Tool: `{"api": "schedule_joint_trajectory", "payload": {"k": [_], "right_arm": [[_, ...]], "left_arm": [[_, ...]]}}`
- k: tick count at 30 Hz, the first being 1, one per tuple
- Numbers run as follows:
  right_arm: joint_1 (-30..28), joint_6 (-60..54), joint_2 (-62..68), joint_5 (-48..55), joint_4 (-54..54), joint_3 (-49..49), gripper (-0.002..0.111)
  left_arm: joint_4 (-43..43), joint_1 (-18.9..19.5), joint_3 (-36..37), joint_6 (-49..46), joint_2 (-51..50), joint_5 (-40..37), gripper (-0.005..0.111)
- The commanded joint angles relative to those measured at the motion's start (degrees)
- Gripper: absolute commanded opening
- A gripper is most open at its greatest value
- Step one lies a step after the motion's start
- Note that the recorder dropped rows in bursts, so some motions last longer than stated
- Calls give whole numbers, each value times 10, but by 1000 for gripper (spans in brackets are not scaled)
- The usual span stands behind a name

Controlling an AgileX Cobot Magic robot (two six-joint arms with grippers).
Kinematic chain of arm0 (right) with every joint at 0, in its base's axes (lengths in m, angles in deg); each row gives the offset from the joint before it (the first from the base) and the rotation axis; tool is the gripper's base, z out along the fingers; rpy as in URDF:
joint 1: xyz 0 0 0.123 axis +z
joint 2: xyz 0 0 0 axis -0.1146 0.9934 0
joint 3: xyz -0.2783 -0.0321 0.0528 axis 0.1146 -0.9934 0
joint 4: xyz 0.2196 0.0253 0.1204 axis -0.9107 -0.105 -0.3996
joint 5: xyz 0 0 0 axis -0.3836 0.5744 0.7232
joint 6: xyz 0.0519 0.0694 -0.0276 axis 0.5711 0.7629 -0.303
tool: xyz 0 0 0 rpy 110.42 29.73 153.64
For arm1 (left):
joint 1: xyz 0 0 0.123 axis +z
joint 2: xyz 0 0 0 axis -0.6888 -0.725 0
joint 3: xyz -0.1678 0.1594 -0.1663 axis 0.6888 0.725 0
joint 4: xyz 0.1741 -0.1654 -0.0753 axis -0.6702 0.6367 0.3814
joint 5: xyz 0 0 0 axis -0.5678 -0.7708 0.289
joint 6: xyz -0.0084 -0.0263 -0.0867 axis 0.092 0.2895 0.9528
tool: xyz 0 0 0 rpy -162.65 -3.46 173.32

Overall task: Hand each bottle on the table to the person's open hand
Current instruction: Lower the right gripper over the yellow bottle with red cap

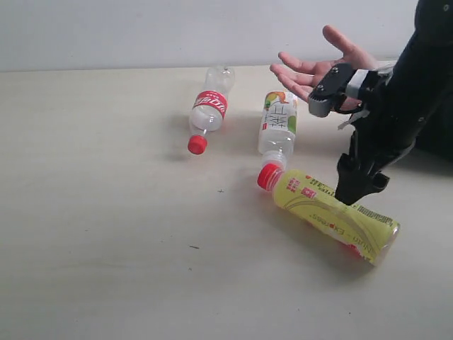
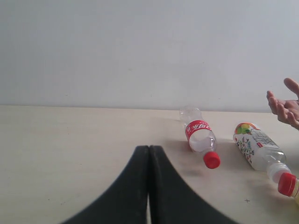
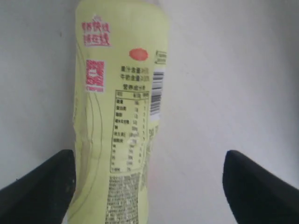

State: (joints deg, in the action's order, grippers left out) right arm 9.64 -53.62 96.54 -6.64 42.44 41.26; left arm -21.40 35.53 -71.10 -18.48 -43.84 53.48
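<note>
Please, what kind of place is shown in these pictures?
Probably a robot test bench, not a home: a plain beige table, a blank white wall, and a black robot arm above a yellow bottle.

Place: robot test station, lab-type room. Evidence: wide beige table, matte top; plain white wall directly behind table; black robot arm above table's right side; even, flat lighting.

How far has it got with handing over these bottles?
Done: nothing I can confirm; the person's open hand shows no bottle. In hand: the right gripper, jaws open, hangs over the yellow bottle without gripping it. Left: that one, the red-labelled bottle and the green-and-orange-labelled bottle, all lying on the table. The left gripper is shut.
</note>
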Motion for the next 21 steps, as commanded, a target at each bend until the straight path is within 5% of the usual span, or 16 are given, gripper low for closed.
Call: {"api": "schedule_joint_trajectory", "payload": {"k": [1, 21], "right_arm": [[47, 6, 23, -42, 37, 5, 81], [65, 23, 104, -55, 36, 5, 81]], "left_arm": [[5, 1, 2, -1, 4, 3, 0], [5, 1, 2, -1, 4, 3, 0]]}}
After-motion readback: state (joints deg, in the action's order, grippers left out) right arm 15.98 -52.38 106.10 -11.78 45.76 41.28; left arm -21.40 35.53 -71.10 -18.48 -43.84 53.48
